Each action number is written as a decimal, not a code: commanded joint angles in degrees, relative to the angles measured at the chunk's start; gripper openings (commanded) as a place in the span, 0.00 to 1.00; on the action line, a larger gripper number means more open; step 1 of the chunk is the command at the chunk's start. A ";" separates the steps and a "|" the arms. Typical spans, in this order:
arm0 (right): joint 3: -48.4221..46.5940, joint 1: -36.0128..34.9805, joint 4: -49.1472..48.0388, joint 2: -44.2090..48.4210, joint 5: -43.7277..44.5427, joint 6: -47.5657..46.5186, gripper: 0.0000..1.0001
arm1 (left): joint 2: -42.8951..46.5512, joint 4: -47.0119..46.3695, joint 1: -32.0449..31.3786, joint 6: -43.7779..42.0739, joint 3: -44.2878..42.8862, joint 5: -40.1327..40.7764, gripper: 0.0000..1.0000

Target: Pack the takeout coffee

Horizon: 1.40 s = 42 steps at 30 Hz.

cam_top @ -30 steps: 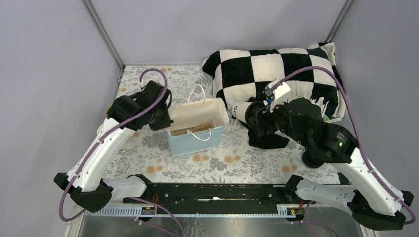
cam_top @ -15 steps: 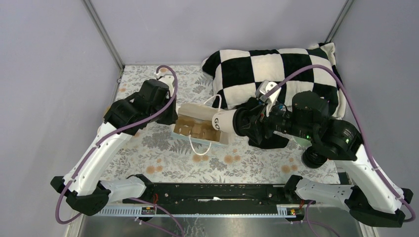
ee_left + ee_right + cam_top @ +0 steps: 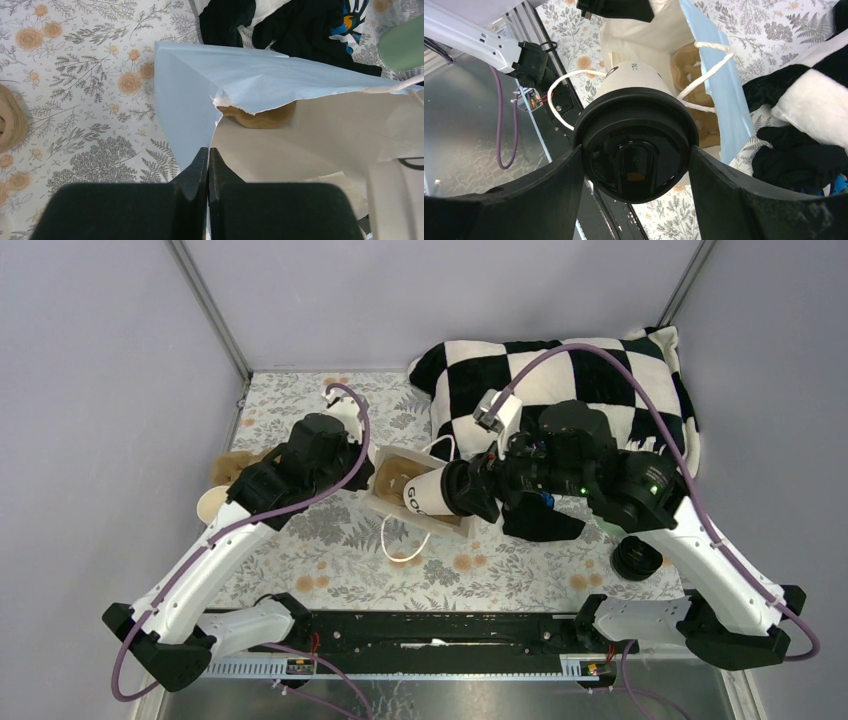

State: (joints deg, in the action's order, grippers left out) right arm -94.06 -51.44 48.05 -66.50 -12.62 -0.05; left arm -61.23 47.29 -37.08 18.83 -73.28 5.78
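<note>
Room: plain grey-lilac walls (image 3: 400, 300) are seen behind and at both sides.
Surface: a floral-print cover is laid over the surface (image 3: 330, 540); both arm bases are bolted at its near edge.
Back right: a blk/wht checked pillow (image 3: 600, 370) is propped in the corner, w/ blk fabric (image 3: 545, 520) lying in front of it.
Bag: a light-blue paper bag (image 3: 240, 80), white inside, stands upright approx. mid-surface, mouth facing up. One white cord handle (image 3: 400, 550) is looped out over the surface on the near side.
Bag contents: a brown moulded cup carrier (image 3: 686, 60) is seen inside.
L end effector (image 3: 207, 152): closed, w/ the paper of the bag's rim pinched between its fingers at the L side of the mouth.
R end effector (image 3: 636, 160): fingers are spread wide and clamped on either side of the coffee cup, at its lid end.
Coffee cup (image 3: 425, 495): cream-white, w/ blk lid (image 3: 636, 145) fitted. It is held near horizontal, lid toward the R wrist, base pointed into the bag mouth. Its base end overlaps the opening in the top view; how far in it sits cannot be told. Dark lettering is seen on its side, only partly legible.
Misc: a round blk object (image 3: 637, 560) is seen on the surface beside the R arm, well apart from the bag.
</note>
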 commanded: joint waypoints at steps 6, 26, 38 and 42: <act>-7.96 -13.62 8.55 -7.99 21.97 -1.55 0.45 | 2.94 -8.87 -0.30 1.08 5.14 -1.83 0.00; -18.24 -21.24 17.09 -22.67 34.96 -18.04 0.48 | 13.03 -11.47 -0.27 6.46 18.60 -0.59 0.00; -2.74 -21.18 0.81 -19.75 31.61 -35.00 0.42 | 13.72 -10.72 -0.27 6.37 19.34 -0.27 0.00; 4.56 -21.14 -6.60 -17.21 32.58 -40.10 0.44 | 15.80 -12.05 -0.27 6.83 21.80 -0.20 0.00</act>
State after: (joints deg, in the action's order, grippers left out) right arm -94.41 -72.27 49.67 -85.97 18.61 -33.30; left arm -47.90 37.26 -37.08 25.12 -53.71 4.97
